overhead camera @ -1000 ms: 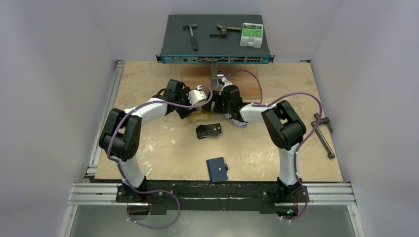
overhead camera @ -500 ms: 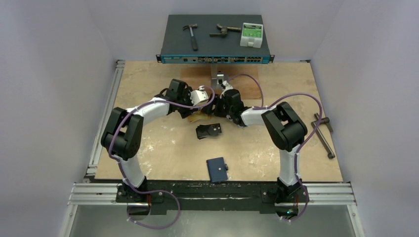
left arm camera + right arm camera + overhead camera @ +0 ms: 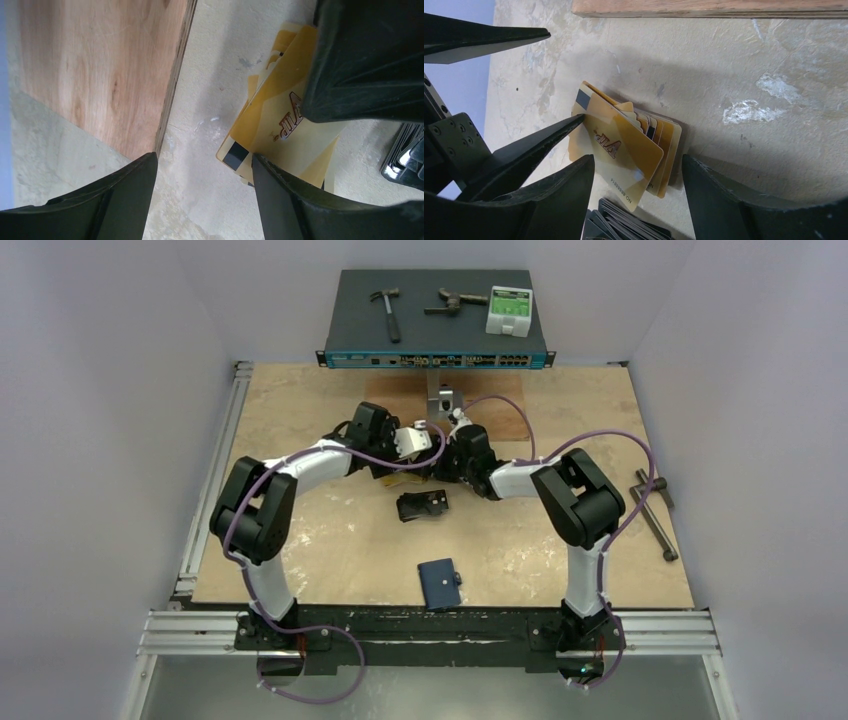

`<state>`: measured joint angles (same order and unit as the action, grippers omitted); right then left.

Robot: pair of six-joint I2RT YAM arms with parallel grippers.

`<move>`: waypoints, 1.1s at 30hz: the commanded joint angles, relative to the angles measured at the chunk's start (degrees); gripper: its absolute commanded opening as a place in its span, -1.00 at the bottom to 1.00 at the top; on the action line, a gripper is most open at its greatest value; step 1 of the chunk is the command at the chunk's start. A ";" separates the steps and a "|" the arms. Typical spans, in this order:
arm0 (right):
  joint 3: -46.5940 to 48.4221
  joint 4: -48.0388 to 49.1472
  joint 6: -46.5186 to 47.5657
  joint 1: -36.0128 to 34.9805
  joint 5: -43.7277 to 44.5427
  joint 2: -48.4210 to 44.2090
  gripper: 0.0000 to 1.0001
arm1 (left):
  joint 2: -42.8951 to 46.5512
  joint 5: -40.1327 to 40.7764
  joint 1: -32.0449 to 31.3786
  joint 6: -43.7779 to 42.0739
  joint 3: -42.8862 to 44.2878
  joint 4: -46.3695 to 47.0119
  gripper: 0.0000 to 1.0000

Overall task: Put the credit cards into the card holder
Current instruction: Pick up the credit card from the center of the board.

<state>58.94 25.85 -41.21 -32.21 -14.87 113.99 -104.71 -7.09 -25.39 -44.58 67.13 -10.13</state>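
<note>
Several gold cards (image 3: 624, 150) fanned near wooden board (image 3: 709, 6) edge.

Pale lilac-grey walls (image 3: 100, 390) close the scene on three sides, and the light is even. A beige, stone-patterned tabletop (image 3: 330, 550) fills the centre, with aluminium rails (image 3: 212, 470) at the left and the bottom. A wooden board (image 3: 390, 390) lies at upper centre. Behind it sits a dark network switch (image 3: 430, 335) (a hammer (image 3: 386, 312) lies on top).

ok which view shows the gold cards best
Right wrist: the gold cards lie fanned out and nearly whole, with readable print. Left wrist shows them partly covered; top external shows only a small yellow sliver.
</note>
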 commanded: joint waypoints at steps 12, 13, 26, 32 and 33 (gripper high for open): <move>-4.48 0.51 -1.53 -0.32 -1.01 -0.79 0.10 | -2.16 5.62 -6.52 -4.71 -0.31 2.38 0.38; -4.45 0.19 -1.65 -0.27 -1.01 -0.80 0.02 | -1.64 4.93 -6.48 -4.05 -0.26 1.53 0.38; -5.17 -5.05 -0.02 -0.25 2.05 -3.03 -0.61 | 1.10 4.16 -5.01 -0.42 0.06 -2.35 0.38; -5.52 -7.93 1.11 -0.27 2.56 -4.40 -0.44 | -1.68 6.63 -4.86 -1.98 1.10 -2.49 0.37; -5.64 -8.25 1.13 -0.25 2.63 -4.66 -0.43 | -2.17 6.80 -4.89 -2.07 1.46 -2.85 0.37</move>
<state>54.63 23.81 -43.33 -32.18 -15.31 110.93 -104.57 -1.56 -30.76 -46.11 66.89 -10.35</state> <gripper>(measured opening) 0.279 0.688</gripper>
